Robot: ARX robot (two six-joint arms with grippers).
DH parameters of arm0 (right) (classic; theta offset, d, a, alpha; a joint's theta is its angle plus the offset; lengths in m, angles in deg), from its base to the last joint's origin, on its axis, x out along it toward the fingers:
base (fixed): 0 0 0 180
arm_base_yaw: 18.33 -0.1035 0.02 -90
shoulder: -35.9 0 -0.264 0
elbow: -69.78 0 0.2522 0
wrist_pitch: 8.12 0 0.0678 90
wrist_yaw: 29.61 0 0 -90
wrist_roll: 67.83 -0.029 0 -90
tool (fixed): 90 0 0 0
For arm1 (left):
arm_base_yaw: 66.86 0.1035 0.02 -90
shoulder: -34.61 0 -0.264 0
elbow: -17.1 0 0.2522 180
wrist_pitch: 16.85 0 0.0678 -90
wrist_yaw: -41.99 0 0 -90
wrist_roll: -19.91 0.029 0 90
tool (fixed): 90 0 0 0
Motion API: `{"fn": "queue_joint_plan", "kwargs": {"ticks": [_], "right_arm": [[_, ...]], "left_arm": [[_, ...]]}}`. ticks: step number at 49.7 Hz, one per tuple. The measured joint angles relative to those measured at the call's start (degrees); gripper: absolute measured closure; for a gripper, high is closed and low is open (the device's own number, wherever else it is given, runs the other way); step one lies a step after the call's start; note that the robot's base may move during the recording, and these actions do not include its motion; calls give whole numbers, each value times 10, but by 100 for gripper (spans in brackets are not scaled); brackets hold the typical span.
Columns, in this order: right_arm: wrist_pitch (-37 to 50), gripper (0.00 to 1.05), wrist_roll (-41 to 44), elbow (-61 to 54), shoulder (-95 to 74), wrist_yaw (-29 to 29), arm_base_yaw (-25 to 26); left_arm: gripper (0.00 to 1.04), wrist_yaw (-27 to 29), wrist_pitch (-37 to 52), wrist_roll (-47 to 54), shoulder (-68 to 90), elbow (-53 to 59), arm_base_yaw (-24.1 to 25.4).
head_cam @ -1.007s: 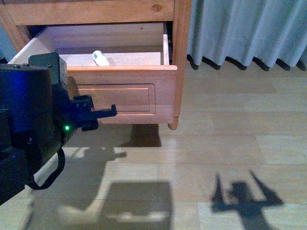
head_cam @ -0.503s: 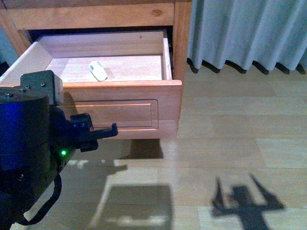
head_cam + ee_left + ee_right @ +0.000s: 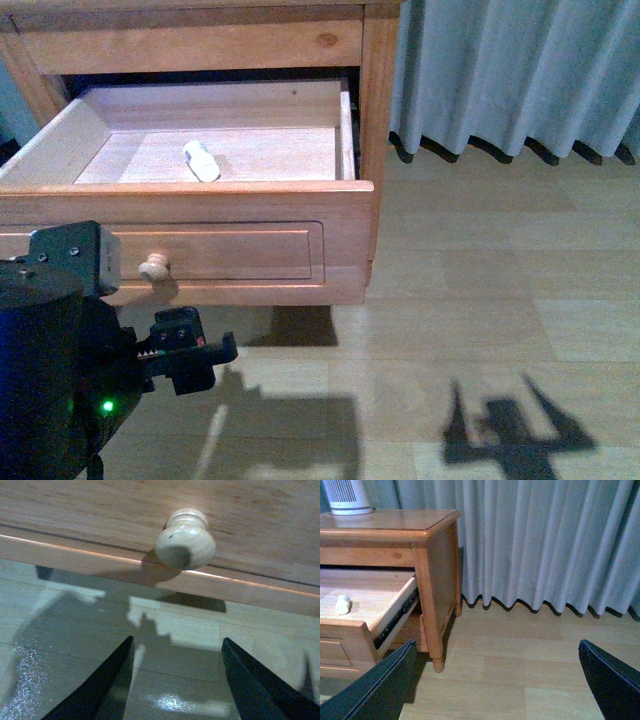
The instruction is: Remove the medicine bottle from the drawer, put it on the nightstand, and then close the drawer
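Pale plank flooring (image 3: 470, 300) is seen under everything, and a forked shadow (image 3: 510, 425) is cast on it at the near right. Nearest the front camera, at the lower left, the left arm's black housing (image 3: 40, 400) is seen with a small green light (image 3: 105, 407) lit on it. The left gripper (image 3: 175, 680) is held low in front of the drawer. Its two dark fingers (image 3: 100, 690) are spread wide with only floor between them, and nothing is gripped. The round wooden knob (image 3: 185, 540) is seen just beyond the gap, apart from both fingers. The right gripper (image 3: 495, 690) is likewise spread wide and empty, held over the floor to the right of the nightstand and well apart from it.

The drawer (image 3: 230, 250) is pulled far out, with its recessed panel front turned toward the robot and its pale inside laid open. The medicine bottle (image 3: 200, 160) is lying on its side on the drawer floor, left of the middle and clear of every wall. Behind it, the nightstand (image 3: 378, 120) is seen with its right post and a short turned foot. On its top, shown only in the right wrist view, the base of a white ribbed device (image 3: 347, 497) is standing. Grey-blue pleated curtains (image 3: 520, 70) are hung down to the floor at the back right.
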Motion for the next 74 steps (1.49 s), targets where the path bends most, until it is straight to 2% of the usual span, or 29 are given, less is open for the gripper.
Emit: {"fn": "queue_joint_plan", "kwargs": {"ticks": [12,16,25,29,36,39,41,44,48,53,58,61,66,68,73,74], "right_arm": [[0,7,0,0,0,0,0],[0,7,0,0,0,0,0],[0,7,0,0,0,0,0],[0,7,0,0,0,0,0],[0,7,0,0,0,0,0],[0,7,0,0,0,0,0],[0,7,0,0,0,0,0],[0,7,0,0,0,0,0],[0,7,0,0,0,0,0],[0,7,0,0,0,0,0],[0,7,0,0,0,0,0],[0,7,0,0,0,0,0],[0,7,0,0,0,2,0],[0,7,0,0,0,2,0],[0,7,0,0,0,2,0],[0,7,0,0,0,2,0]], "left_arm": [[6,-7,-25,6,-95,47,6],[7,-14,-57,10,-142,70,6],[6,-76,-174,24,-312,123,18],[6,-107,-258,31,-418,131,35],[6,-195,-438,46,-633,129,66],[7,-233,-535,48,-751,118,100],[13,-170,-500,78,-801,130,100],[22,-110,-474,120,-873,143,110],[34,-86,-505,156,-967,151,133],[50,-98,-511,180,-1017,168,151],[66,-166,-519,193,-1034,186,203],[76,-165,-520,195,-1043,195,221],[92,-172,-523,196,-1057,202,225],[102,-174,-524,197,-1064,206,225],[101,-172,-533,199,-1080,216,226],[101,-173,-557,200,-1097,216,226]]}}
